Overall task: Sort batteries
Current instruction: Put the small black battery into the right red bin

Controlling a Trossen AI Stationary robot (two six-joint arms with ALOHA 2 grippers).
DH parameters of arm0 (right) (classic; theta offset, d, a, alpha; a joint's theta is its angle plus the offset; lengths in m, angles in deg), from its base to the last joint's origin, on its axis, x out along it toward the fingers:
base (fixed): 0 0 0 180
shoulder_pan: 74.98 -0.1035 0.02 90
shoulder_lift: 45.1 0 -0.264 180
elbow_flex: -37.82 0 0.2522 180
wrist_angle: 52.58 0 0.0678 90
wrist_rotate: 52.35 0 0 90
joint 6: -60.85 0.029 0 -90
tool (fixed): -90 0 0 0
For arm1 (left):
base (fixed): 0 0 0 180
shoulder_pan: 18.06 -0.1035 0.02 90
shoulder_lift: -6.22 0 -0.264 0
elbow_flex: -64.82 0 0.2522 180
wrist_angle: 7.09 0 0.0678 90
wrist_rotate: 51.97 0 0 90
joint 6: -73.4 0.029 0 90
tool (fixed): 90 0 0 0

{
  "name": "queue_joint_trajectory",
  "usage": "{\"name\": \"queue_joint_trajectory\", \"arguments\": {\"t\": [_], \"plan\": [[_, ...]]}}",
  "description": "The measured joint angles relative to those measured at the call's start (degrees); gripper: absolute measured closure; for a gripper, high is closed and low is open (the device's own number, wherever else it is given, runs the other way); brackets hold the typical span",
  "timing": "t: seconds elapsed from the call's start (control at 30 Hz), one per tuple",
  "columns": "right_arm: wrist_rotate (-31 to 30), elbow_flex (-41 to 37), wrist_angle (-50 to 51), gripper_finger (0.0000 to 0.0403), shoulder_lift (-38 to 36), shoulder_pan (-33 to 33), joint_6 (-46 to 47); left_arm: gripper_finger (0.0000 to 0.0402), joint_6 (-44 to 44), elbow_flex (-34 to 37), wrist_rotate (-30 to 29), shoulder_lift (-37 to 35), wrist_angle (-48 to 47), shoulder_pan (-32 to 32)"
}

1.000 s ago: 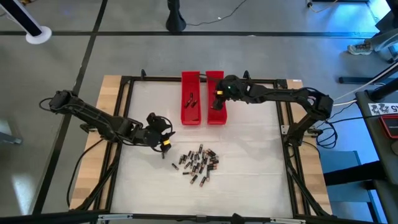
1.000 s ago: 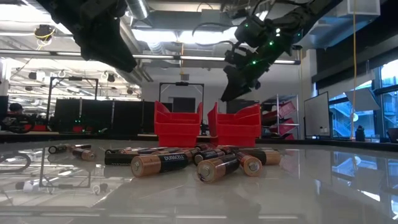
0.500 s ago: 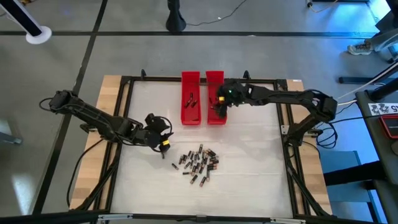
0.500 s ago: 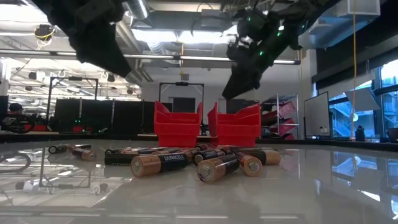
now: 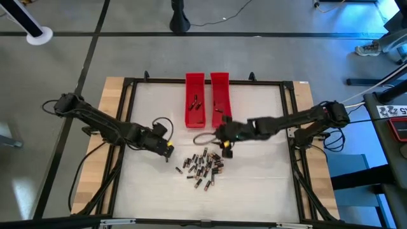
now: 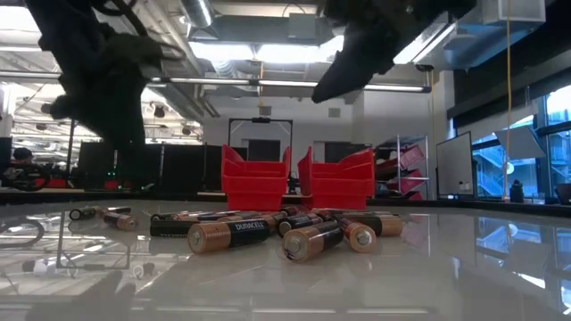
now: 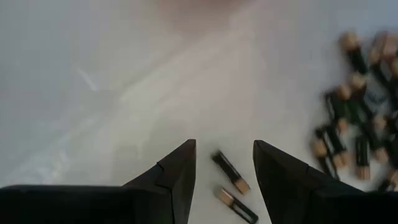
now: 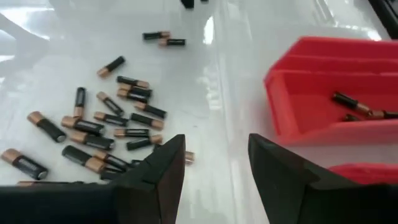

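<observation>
High view: the batteries (image 5: 202,166) lie heaped near the worktop's front-middle, a few already in the red trays (image 5: 196,102). The right gripper (image 5: 226,145), fingers spread and empty, hovers beside the heap; the left gripper (image 5: 166,147) gapes over two strays. Stiff, smooth cylinders probably roll; pinch mid-barrel.

Robotics lab, probably industrial-style: exposed ceiling ducts (image 6: 241,27), strip lights, dark equipment racks (image 6: 152,165) behind the table (image 5: 254,172), whiteboard (image 6: 453,163), grey floor (image 5: 127,57) with cables.
</observation>
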Motion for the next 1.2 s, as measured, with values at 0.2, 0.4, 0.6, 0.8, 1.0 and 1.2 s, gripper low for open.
{"name": "queue_joint_trajectory", "arguments": {"t": [0.2,0.4,0.6,0.8,1.0,1.2], "plan": [[-1.2,0.0,-2.5,0.0223,0.0,-5.7,2.0,0.0253,-1.3,0.0,6.8,7.5,3.6,0.0],[-1.2,0.0,-2.6,0.0223,0.0,-8.2,2.0,0.0253,-4.0,0.0,8.9,12.8,4.6,0.0],[-1.3,0.0,-2.6,0.0223,0.0,-7.9,2.0,0.0253,-2.1,-0.2,9.0,16.4,9.2,-0.3],[-1.3,0.0,-2.5,0.0223,0.0,-7.9,2.0,0.0263,0.3,-3.2,11.1,21.3,3.5,-1.5],[-1.3,0.0,-2.5,0.0223,0.0,-7.9,2.0,0.033,4.4,-4.6,11.2,22.7,2.6,-2.0],[-1.3,0.0,-2.5,0.0223,0.0,-7.9,2.7,0.0385,7.6,-4.9,9.0,22.5,2.4,-1.9]]}}
